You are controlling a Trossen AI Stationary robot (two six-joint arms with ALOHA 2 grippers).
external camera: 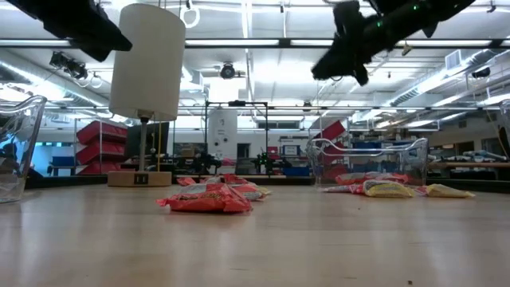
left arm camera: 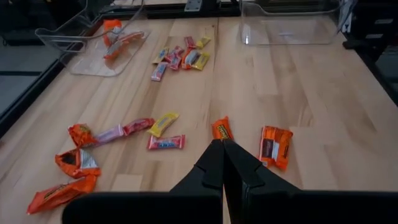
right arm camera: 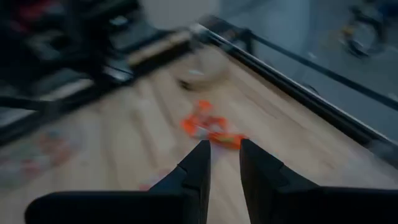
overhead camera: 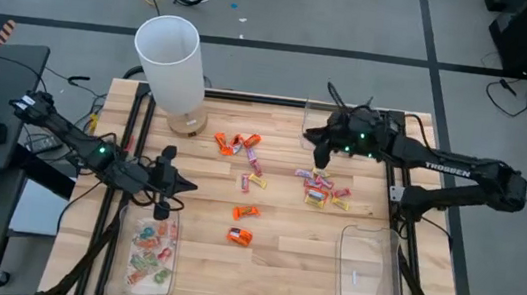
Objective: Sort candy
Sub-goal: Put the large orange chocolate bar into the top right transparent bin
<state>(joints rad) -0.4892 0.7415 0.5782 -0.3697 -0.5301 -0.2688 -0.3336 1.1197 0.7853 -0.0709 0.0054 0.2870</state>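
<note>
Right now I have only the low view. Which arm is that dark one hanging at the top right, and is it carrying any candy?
Observer: That is the right arm. The right gripper hovers above the pink-and-yellow candy cluster, its jaws apart with nothing between them.
Operator: Where is the left one?
Observer: The left gripper is over the table beside the far end of the near-left clear tray. Its jaws are shut and hold nothing.
Operator: What is in that tray?
Observer: Pale green-and-pink candies.
</note>
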